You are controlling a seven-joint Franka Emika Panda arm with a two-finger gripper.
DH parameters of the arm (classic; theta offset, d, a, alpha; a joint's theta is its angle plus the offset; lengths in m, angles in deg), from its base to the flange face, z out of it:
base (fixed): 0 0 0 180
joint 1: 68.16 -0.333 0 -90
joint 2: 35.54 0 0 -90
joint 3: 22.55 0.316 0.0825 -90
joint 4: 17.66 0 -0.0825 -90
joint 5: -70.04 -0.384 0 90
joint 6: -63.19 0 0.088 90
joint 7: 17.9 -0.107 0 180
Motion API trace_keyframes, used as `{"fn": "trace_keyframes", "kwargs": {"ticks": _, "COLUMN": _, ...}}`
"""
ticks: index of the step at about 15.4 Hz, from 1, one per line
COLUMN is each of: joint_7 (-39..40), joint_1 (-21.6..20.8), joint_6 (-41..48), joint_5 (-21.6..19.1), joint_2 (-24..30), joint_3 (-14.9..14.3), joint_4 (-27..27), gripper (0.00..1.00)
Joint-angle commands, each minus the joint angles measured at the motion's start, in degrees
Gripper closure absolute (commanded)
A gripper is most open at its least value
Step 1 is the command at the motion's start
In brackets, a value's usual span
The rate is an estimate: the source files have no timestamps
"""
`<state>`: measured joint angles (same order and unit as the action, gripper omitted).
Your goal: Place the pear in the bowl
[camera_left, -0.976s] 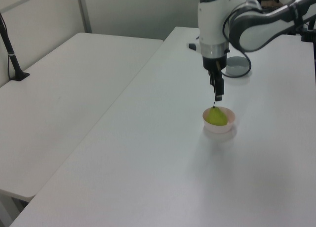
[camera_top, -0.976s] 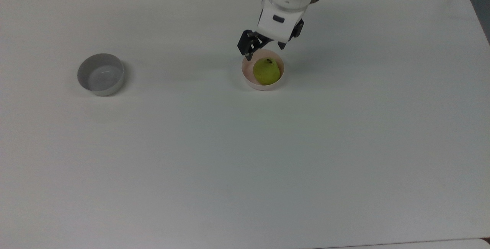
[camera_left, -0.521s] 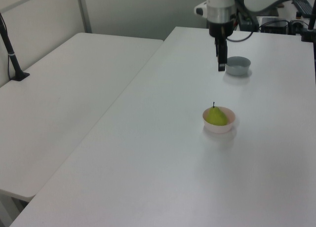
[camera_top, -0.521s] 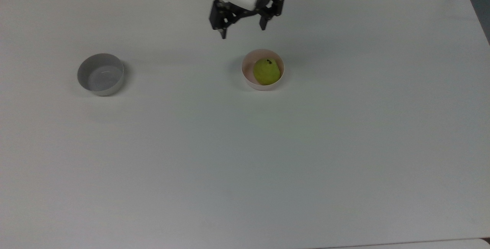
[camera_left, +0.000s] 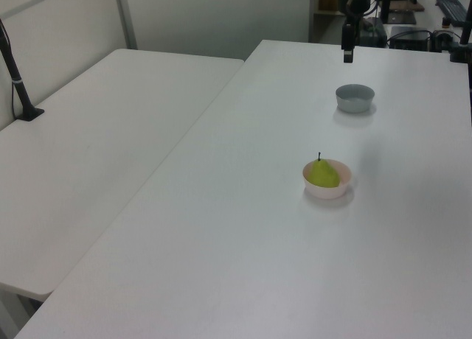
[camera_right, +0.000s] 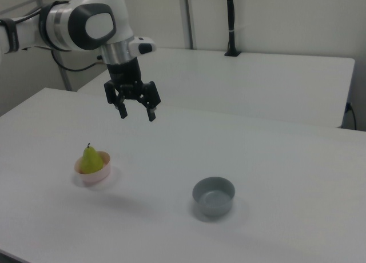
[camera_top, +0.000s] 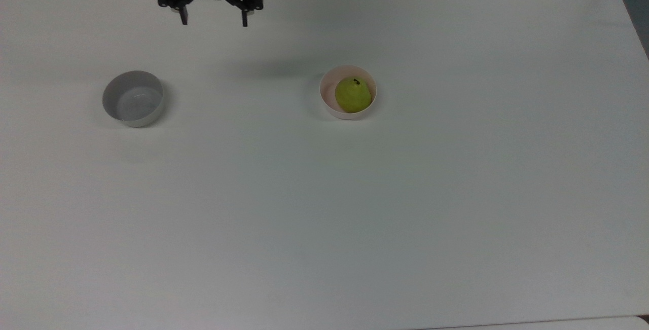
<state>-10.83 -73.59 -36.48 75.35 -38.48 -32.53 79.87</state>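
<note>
Yellow-green pear (camera_top: 353,95): sitting upright inside the pink bowl (camera_top: 329,107), stem pointing up, nothing touching it; in the right view it is leaning toward the bowl's far wall.
Pink bowl: resting flat on the white table (camera_top: 355,208), near the middle, carrying the pear and nothing else.
What is changing: a second ago I was hanging right over the bowl's rim; now I am pulling well away from it, up and toward the top view's left, along the table's far edge.
My gripper (camera_top: 213,18): fingers spread wide and holding nothing, hovering high above the tabletop, well apart from both bowls.
My arm (camera_right: 80,26): carrying the gripper back, seen in the right view reaching in from the right view's left.
Grey bowl (camera_top: 134,98): sitting by itself toward the top view's left, nothing in it, lying farther from my base than the pink one.
What this is meaning for the task: I am judging the placement finished, since the fruit is resting in the right bowl and staying put while I am retreating.
Remaining: nothing but clearing off, as far as I am judging.
</note>
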Motion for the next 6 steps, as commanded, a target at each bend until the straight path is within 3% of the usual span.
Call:
{"fn": "trace_keyframes", "kwargs": {"ticks": 1, "joint_7": -1.3, "joint_1": -0.5, "joint_6": 1.0, "joint_5": -1.2, "joint_2": 0.7, "joint_3": -1.4, "joint_4": 0.0, "gripper": 0.0}}
{"fn": "trace_keyframes", "kwargs": {"ticks": 6, "joint_7": -1.3, "joint_1": -0.6, "joint_6": 1.2, "joint_5": -1.3, "joint_2": 1.5, "joint_3": -3.4, "joint_4": -0.8, "gripper": 0.0}}
